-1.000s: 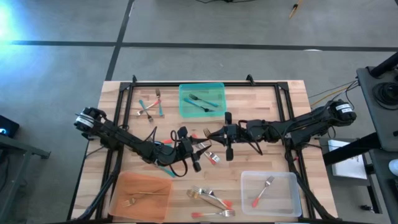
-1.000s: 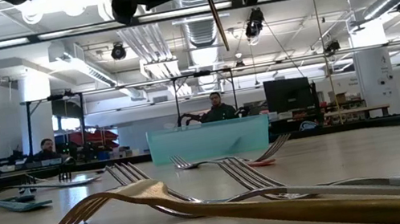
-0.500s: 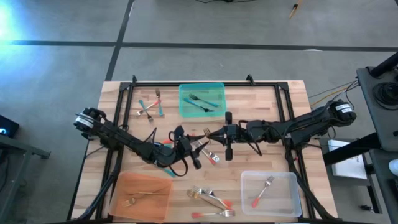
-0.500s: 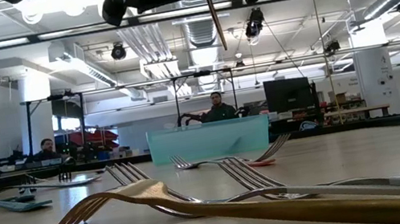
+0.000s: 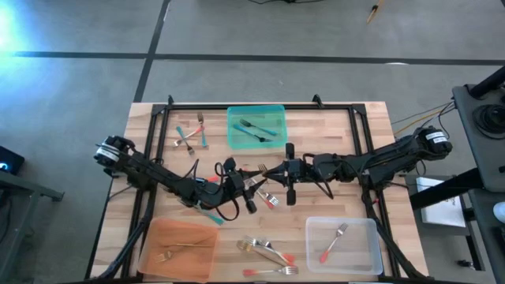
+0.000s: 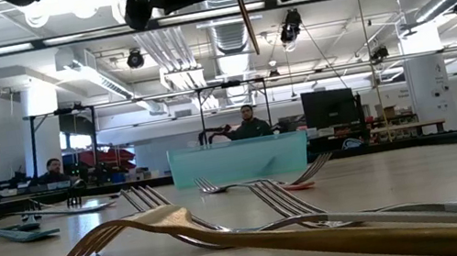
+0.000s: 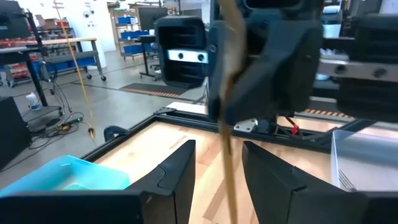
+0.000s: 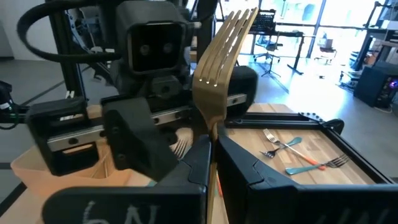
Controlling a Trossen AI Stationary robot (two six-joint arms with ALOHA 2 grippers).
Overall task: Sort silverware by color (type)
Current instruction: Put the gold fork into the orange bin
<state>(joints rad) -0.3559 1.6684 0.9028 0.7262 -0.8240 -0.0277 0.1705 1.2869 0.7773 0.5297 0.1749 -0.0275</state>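
My right gripper hangs over the middle of the table, shut on an all-gold fork. The fork's handle points down, well above the table. My left gripper faces it, open. Its fingers stand on either side of the gold handle without touching it. Other silverware lies loose: teal- and red-handled pieces near the far left corner, forks under the grippers, and gold and red-handled forks at the near edge. My right gripper pinches the gold fork between its two fingers at the neck, just below the tines. The fork stands about upright with its tines above the fingers. It is lifted clear, and its handle hangs below them.
A teal tray at the far middle holds teal-handled forks. An orange tray at the near left holds a gold fork, and a clear tray at the near right holds one fork. A black frame rims the table. People sit in the room behind.
My left gripper has stayed about where it was by the fork's handle. My right gripper and the fork have kept still.
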